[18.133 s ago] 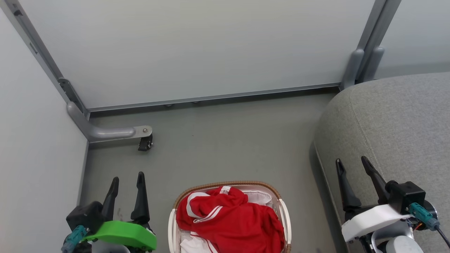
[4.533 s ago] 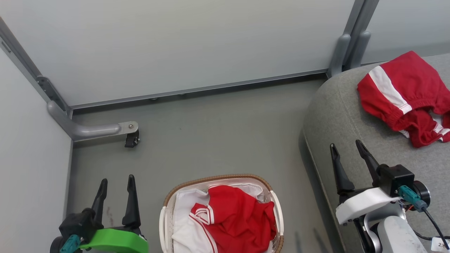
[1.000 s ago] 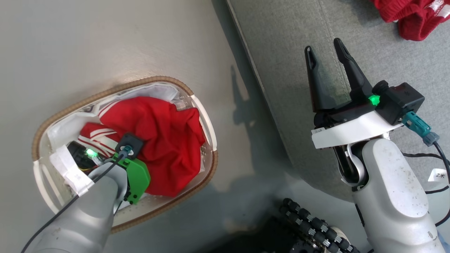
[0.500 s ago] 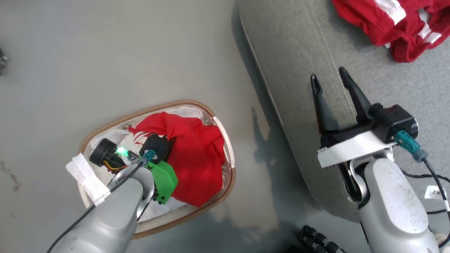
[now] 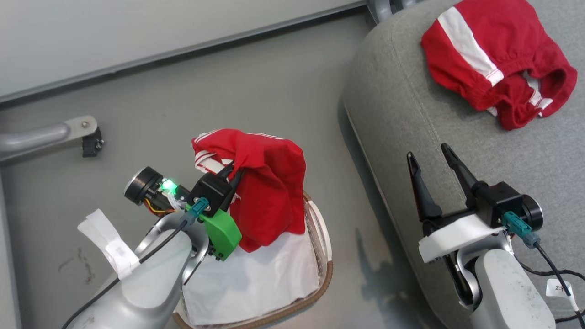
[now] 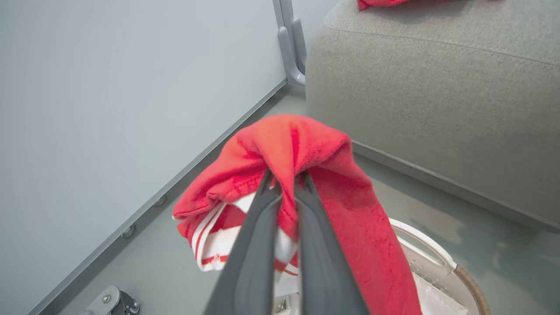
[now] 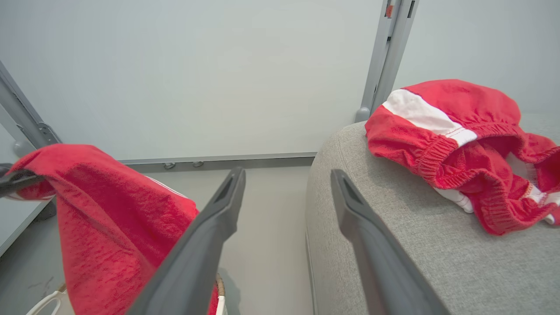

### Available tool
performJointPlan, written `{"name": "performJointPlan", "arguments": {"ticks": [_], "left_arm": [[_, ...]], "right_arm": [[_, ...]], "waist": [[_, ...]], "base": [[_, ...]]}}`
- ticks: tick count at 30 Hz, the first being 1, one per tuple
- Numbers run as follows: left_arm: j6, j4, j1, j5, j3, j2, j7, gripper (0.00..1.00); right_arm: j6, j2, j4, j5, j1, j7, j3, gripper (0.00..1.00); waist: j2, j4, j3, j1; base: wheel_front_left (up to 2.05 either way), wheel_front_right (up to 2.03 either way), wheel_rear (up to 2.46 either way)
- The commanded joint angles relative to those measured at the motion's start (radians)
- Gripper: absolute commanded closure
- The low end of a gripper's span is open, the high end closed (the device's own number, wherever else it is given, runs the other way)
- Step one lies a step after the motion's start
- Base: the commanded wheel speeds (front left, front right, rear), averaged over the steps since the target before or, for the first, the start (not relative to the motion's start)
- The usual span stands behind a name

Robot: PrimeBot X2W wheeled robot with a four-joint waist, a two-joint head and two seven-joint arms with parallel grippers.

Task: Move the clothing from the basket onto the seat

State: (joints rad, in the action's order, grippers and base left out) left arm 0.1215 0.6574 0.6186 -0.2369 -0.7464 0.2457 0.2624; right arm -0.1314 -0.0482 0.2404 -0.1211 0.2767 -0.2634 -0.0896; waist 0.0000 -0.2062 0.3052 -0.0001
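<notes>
Holding shirt (image 5: pixel 269 192) in left pincer (image 6: pixel 284 178) | over basket (image 5: pixel 327 269) | shorts (image 5: pixel 493 59) on seat (image 5: pixel 411 119)

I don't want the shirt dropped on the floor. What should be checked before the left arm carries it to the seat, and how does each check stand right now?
1. Left gripper shut on the shirt: ok.
2. Shirt's hem above the basket rim: cannot tell; it hangs low over the basket.
3. Liner lying in the basket, not gripped: ok.
4. Bare seat beside the shorts: ok.
5. Right gripper out of the way: not ok; it is open over the seat's near edge, possibly in the path.
</notes>
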Motion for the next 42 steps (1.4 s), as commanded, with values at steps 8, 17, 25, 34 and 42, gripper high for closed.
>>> {"name": "performJointPlan", "arguments": {"ticks": [8, 17, 25, 34, 42], "left_arm": [[0.0, -0.124, 0.083, 0.04, 0.013, 0.035, 0.003, 1.0], [0.006, -0.189, 0.216, 0.046, -0.021, 0.049, -0.015, 1.0], [0.008, -0.247, 0.268, 0.031, -0.052, 0.036, -0.032, 1.0], [0.009, -0.29, 0.3, 0.03, -0.092, 0.014, -0.031, 1.0], [0.009, -0.342, 0.296, 0.021, -0.126, 0.001, -0.025, 1.0]], "right_arm": [[0.001, -0.004, 0.015, 0.024, -0.071, -0.002, -0.015, 0.0], [0.001, -0.004, 0.017, 0.023, -0.089, -0.002, -0.057, 0.0], [0.001, -0.004, 0.023, 0.018, -0.064, -0.002, -0.107, 0.0], [0.001, -0.004, 0.086, 0.034, 0.031, -0.002, -0.22, 0.0], [0.001, -0.004, 0.175, 0.027, 0.146, -0.002, -0.284, 0.0]], "waist": [[0.0, 0.09, -0.213, 0.0001], [0.0, 0.106, -0.279, 0.0001], [0.0, 0.116, -0.294, 0.0001], [0.0, 0.15, -0.302, 0.0001], [0.0, 0.182, -0.307, 0.0001]], "base": [[0.0, 0.0, 0.0], [0.0, 0.0, 0.0], [0.0, 0.0, 0.0], [0.0, 0.0, 0.0], [0.0, 0.0, 0.0]]}}
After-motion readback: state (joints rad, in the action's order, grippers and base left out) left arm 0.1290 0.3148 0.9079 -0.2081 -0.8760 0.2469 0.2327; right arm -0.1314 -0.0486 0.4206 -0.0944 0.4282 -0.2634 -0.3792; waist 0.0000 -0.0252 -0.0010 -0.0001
